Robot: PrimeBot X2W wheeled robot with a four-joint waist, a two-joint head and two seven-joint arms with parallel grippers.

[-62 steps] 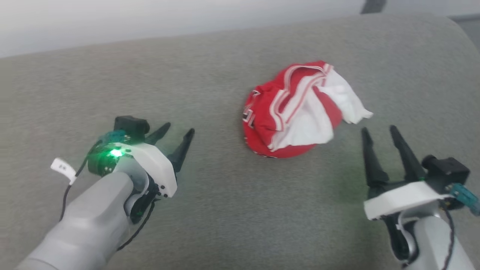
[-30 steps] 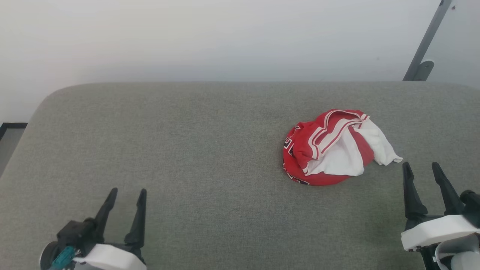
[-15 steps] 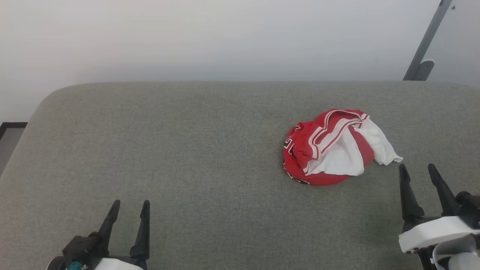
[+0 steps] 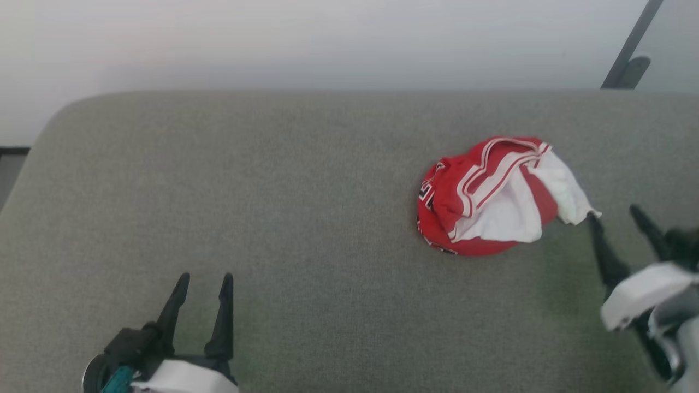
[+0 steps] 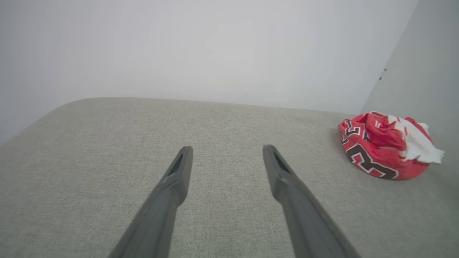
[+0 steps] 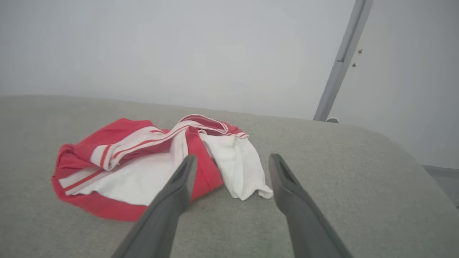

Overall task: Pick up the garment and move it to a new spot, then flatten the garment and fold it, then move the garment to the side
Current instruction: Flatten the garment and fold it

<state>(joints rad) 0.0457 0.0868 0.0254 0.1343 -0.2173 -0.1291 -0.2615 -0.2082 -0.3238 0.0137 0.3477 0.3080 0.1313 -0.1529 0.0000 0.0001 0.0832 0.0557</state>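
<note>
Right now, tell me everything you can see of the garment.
The garment is a small red shirt of soft-looking cloth, crumpled into a rounded heap. White-and-red striped trim crosses the top; white panels show, and one white sleeve trails toward the right gripper. Black, white-outlined lettering shows on its left side. It lies on the grey cushion, right of centre. The gripper, open, is close by the sleeve tip; nothing grips it.

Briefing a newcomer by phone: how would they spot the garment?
Find the wide grey fabric cushion by the pale wall. On its right half, just ahead of the right pincer, lies a crumpled red shirt with white sleeves and striped trim, the one bright thing there.
</note>
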